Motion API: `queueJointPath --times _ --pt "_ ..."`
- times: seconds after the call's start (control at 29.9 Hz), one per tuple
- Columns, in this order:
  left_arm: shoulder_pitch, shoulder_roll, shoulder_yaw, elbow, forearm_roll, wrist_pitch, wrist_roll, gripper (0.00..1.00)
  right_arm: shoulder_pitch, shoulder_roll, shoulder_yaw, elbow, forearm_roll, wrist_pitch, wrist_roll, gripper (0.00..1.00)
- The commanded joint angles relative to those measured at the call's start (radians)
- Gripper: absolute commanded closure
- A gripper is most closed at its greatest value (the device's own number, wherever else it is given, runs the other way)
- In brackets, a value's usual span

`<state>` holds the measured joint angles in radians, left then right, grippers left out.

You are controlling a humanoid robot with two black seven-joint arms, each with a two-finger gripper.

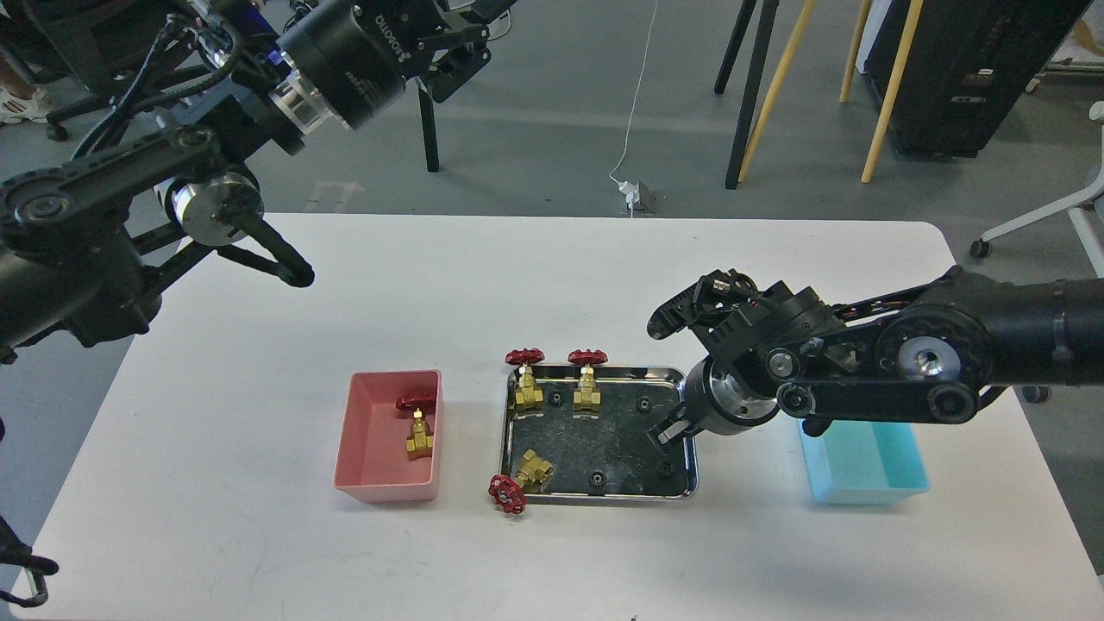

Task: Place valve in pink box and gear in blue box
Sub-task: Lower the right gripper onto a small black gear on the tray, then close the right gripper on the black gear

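Just below the right gripper [668, 429], jaw state unclear, lies a gear [664, 468].

My right gripper [671, 429] is hanging over the right edge of the steel tray [604, 497], its fingers too small and dark to tell apart. My left gripper [457, 39] is hovering high above the white table [259, 535], fingers spread. One valve [419, 423] is lying inside the pink box [362, 448]. Three more valves are sitting in the tray among small black gears [595, 479]. The blue box [871, 474] is lying partly beneath my right arm.
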<state>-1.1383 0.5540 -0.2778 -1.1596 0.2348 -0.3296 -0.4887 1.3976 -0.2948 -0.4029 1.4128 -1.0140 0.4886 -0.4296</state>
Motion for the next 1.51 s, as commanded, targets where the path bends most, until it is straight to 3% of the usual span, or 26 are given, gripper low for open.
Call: queueJointPath --times 0.0,0.33,1.47 --pt "0.011 0.000 0.000 0.000 0.000 0.000 0.000 0.18 -0.032 0.046 -0.001 -0.049 -0.005 0.000 0.002 0.44" --pt "0.031 0.004 -0.008 0.000 0.000 -0.002 0.000 0.18 -0.095 0.112 -0.001 -0.129 -0.006 0.000 0.000 0.43" --pt "0.051 0.004 -0.009 0.000 0.000 -0.002 0.000 0.17 -0.153 0.134 0.006 -0.178 -0.006 0.000 -0.001 0.54"
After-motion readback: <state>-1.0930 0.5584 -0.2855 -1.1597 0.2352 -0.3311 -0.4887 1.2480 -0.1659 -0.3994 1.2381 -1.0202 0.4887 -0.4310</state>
